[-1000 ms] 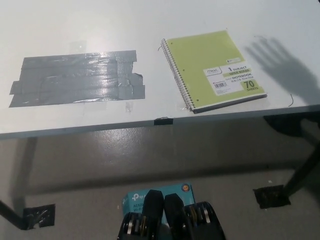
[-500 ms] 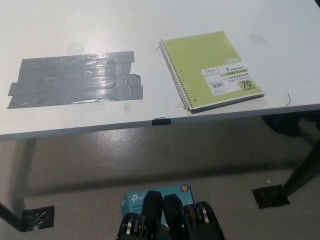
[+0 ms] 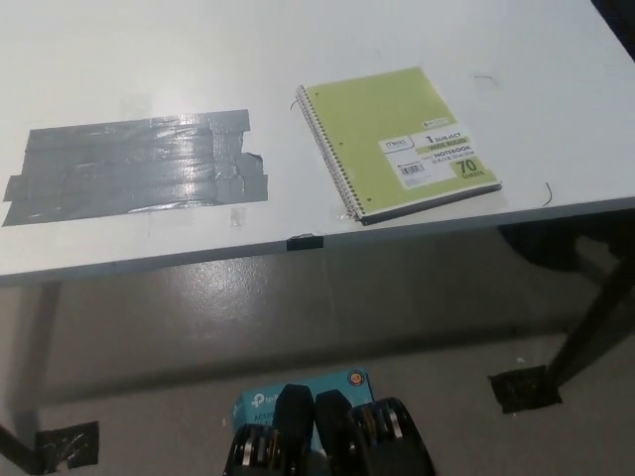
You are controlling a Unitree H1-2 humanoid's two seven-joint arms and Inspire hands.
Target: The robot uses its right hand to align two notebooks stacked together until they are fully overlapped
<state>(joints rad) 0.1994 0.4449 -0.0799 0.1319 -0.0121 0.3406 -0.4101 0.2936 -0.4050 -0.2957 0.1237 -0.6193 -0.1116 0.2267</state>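
Observation:
A lime-green spiral notebook (image 3: 395, 140) lies on the white table (image 3: 298, 59) near its front edge, spiral binding on its left side, turned a little counter-clockwise. A thin dark edge of what looks like a second notebook (image 3: 437, 203) shows under its front edge, so the two appear almost fully overlapped. Neither the white left hand nor the black right hand is in view.
A broad patch of grey duct tape (image 3: 134, 174) covers the table's left part. A small black tape mark (image 3: 305, 241) sits on the front edge. Below, on the floor, lie a teal box (image 3: 260, 402) and taped table feet (image 3: 523, 387).
The whole picture has shifted left and slightly down, so the camera moved. The hand-shaped shadow on the table right of the notebook a second ago is gone. The notebook has not moved.

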